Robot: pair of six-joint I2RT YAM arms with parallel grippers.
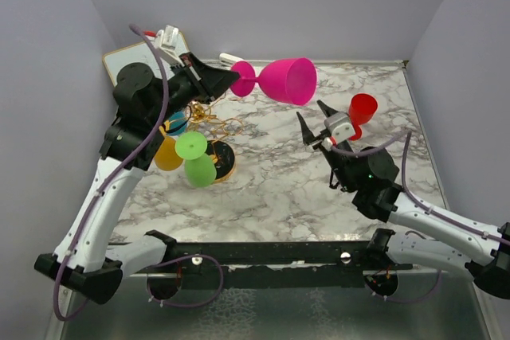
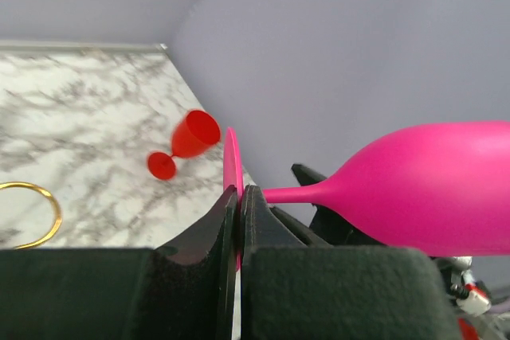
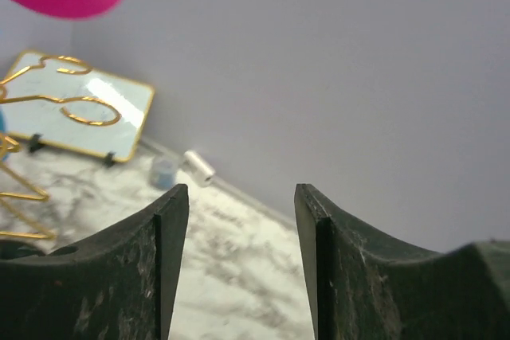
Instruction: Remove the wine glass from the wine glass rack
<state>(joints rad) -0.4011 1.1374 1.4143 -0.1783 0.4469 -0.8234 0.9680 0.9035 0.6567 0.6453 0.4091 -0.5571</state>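
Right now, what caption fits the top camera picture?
Left gripper holds the pink wine glass by its foot; right gripper stands open.

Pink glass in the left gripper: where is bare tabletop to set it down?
Bare marble lies mid-table, between the rack and the right gripper, down to the near edge. Crowded: the left side, around the rack with its green glass and orange glass, and the right by the red glass.

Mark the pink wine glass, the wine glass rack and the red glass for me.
pink wine glass [image 1: 292, 80], top external view, on the bowl.
wine glass rack [image 1: 224, 155], top external view, on its round base.
red glass [image 1: 362, 108], top external view, on the bowl.
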